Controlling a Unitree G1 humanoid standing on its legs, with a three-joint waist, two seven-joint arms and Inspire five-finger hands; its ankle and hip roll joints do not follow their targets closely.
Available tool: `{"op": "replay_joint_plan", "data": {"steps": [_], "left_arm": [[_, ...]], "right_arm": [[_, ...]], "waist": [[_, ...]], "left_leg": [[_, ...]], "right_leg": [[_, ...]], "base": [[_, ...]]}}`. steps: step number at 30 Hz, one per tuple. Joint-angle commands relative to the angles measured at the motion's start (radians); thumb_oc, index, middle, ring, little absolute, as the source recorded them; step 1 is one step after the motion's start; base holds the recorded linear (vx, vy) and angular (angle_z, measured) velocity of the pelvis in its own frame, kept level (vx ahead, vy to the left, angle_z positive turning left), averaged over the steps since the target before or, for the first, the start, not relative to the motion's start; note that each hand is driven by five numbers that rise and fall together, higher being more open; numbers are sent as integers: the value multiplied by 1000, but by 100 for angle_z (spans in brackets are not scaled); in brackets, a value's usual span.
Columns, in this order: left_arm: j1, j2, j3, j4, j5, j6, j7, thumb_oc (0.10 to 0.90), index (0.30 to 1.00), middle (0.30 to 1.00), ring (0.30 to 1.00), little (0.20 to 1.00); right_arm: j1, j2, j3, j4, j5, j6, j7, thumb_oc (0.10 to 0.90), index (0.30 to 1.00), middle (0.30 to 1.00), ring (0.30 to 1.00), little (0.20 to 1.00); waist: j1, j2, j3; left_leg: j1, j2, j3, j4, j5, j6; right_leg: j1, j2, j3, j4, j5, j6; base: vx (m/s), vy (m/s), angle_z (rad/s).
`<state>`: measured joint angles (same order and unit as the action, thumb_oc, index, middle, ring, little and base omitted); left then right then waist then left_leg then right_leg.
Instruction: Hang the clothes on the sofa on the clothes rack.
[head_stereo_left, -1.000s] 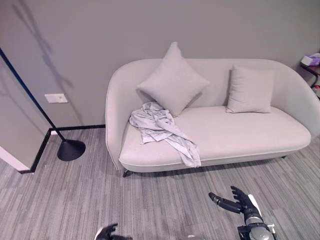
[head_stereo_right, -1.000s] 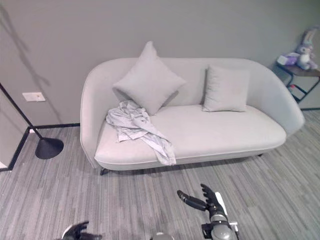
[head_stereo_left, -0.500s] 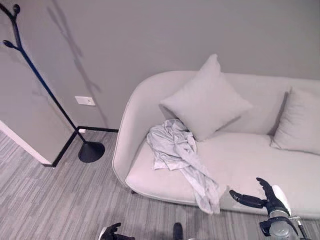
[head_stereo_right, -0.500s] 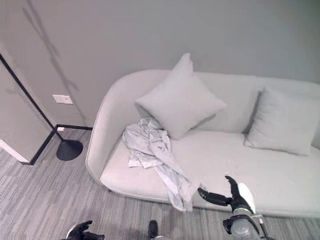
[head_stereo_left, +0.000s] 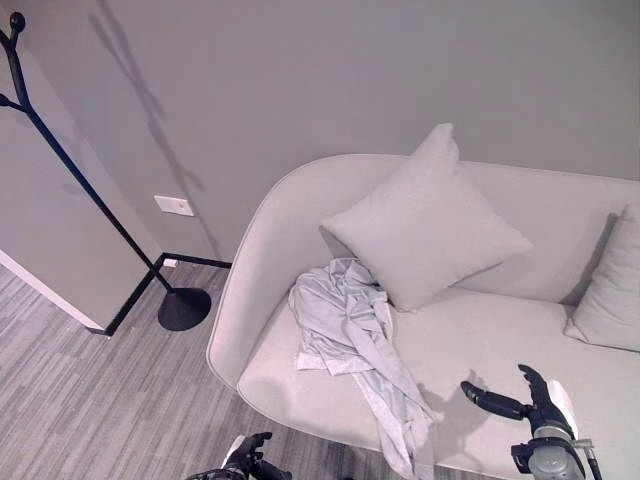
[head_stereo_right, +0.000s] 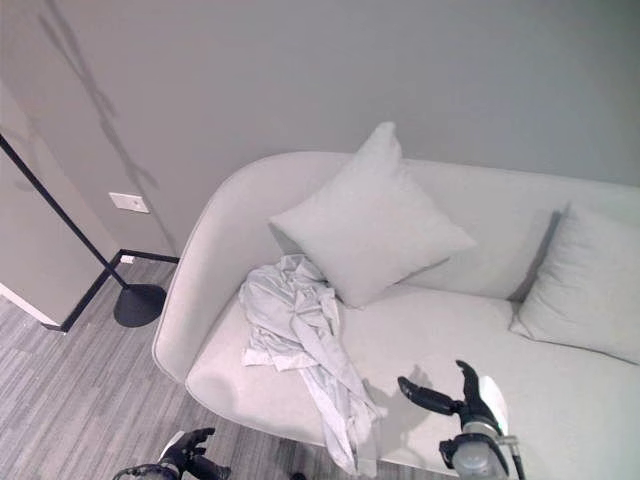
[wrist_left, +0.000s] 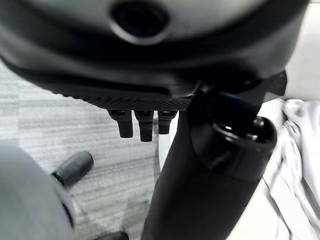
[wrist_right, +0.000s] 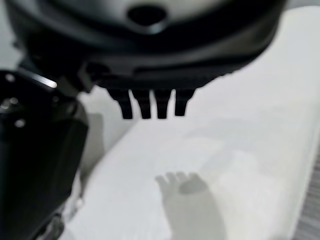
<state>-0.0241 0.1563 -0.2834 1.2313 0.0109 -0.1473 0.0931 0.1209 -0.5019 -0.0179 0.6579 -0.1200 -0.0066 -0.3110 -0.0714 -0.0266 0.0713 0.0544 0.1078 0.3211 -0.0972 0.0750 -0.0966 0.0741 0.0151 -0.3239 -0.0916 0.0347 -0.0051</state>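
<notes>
My R hand (head_stereo_left: 535, 410) is nearest, low at my right, over the front of the sofa (head_stereo_left: 500, 340) seat. Fingers straight & spread, thumb out toward the shirt; holding nothing. It casts a hand-shaped shadow on the cushion surface under it, seen in R wrist view, so it's above the seat, not touching. Fingertips (wrist_right: 150, 107) show there as a short row, straight.

L hand (head_stereo_left: 245, 462) sits low at my left, over the carpet (head_stereo_left: 90, 400) just in front of the sofa's L end. Fingers look relaxed, nothing in them. L wrist view: fingertips (wrist_left: 142, 127) in a row, carpet past them, a bit of the shirt off to one side.

Shirt (head_stereo_left: 350, 335), pale grey, crumpled, lies on the sofa seat at its L end, near the curved arm. Top part bunched against the lower corner of the big pillow (head_stereo_left: 425, 220); one long tail runs toward me & hangs over the front edge of the seat. It's between my two hands, touching neither.

Big pillow stands on a corner against the backrest. 2nd pillow (head_stereo_left: 610, 295) further R, leaning on the backrest.

Beyond, at far L: rack (head_stereo_left: 90, 190), thin dark pole, leaning in view, round base (head_stereo_left: 184, 308) on the carpet by the wall (head_stereo_left: 300, 70), well apart from the sofa. A white wall plate (head_stereo_left: 174, 206) near it.
</notes>
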Motion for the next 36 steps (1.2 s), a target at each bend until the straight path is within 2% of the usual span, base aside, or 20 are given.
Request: {"op": "replay_joint_plan", "data": {"steps": [1,6,13,17,23,25,26,27,28,30,32,33,35,36], "left_arm": [[-17,17,-11,65,23,-15,15,800,900,900,900,900],[-26,23,-28,55,31,-23,17,800,900,900,900,900],[-72,39,-130,-5,75,-59,26,800,900,900,900,900],[-111,58,-180,-50,79,-83,46,800,900,900,900,900],[-142,85,-231,-84,76,-100,76,800,900,900,900,900],[-156,98,-253,-92,66,-103,89,800,900,900,900,900],[-167,103,-264,-94,59,-108,101,800,900,900,900,900],[-170,103,-262,-94,58,-108,101,800,900,900,900,900],[-178,110,-276,-113,48,-115,114,800,900,900,900,900],[-180,111,-294,-126,41,-123,130,800,900,900,900,900],[-182,105,-307,-131,35,-124,133,800,900,900,900,900],[-179,104,-325,-143,40,-125,141,800,900,900,900,900],[-184,109,-339,-162,48,-131,148,800,900,900,900,900],[-186,113,-344,-173,50,-131,150,800,900,900,900,900]], "right_arm": [[-107,-56,-30,-55,41,-65,-31,800,900,900,900,900],[-170,-56,2,-35,68,-83,-31,800,900,900,900,900],[-314,-85,54,26,66,-103,-81,800,900,900,900,900],[-449,-116,100,158,62,-94,-129,800,900,900,900,900],[-610,-154,153,294,143,-104,-146,800,900,900,900,900],[-703,-171,199,365,184,-107,-138,800,900,900,900,900],[-759,-177,226,405,206,-110,-131,800,900,900,900,900],[-764,-178,228,408,207,-112,-131,800,900,900,900,900],[-818,-180,257,444,232,-117,-126,800,900,900,900,900],[-891,-174,298,491,256,-118,-113,800,900,900,900,900],[-935,-153,350,532,246,-109,-93,800,900,900,900,900],[-983,-124,409,607,213,-85,-68,800,900,900,900,900],[-1008,-103,448,671,172,-63,-57,800,900,900,900,900],[-1020,-96,461,704,160,-54,-49,714,771,771,771,771]], "waist": [[23,11,6],[36,20,31],[53,37,81],[75,53,119],[94,73,156],[106,89,180],[114,101,197],[112,102,199],[118,116,213],[130,129,228],[138,134,231],[152,140,234],[164,148,236],[170,153,236]], "left_leg": [[30,11,2,10,-47,23],[-1,3,-4,10,-49,26],[-78,-4,-25,10,-34,32],[-137,-9,-47,10,-15,29],[-198,-7,-66,10,10,21],[-224,-5,-77,10,20,16],[-230,-1,-90,10,15,5],[-240,-2,-84,10,28,13],[-257,0,-93,10,35,10],[-269,1,-108,10,30,-2],[-284,2,-112,10,32,-4],[-298,2,-117,10,37,-8],[-314,0,-123,10,41,-10],[-320,-1,-125,10,44,-11]], "right_leg": [[26,-148,60,4,-54,103],[-8,-164,51,4,-35,118],[-87,-181,43,4,-6,129],[-135,-191,30,4,10,132],[-189,-196,28,4,24,132],[-206,-196,24,4,30,127],[-219,-199,29,28,12,134],[-228,-200,21,28,23,126],[-247,-203,17,43,17,123],[-257,-201,25,46,6,131],[-264,-199,24,37,13,132],[-269,-195,25,23,21,133],[-276,-194,24,12,27,134],[-279,-194,22,8,29,134]], "base": [[78,25,0],[28,12,7],[-43,4,17],[-61,-16,3],[-17,-27,13],[29,-44,8],[1,-29,11],[13,-43,15],[31,-42,17],[101,-48,16],[54,-44,6],[59,-61,4],[40,-46,15],[17,-29,20]]}}
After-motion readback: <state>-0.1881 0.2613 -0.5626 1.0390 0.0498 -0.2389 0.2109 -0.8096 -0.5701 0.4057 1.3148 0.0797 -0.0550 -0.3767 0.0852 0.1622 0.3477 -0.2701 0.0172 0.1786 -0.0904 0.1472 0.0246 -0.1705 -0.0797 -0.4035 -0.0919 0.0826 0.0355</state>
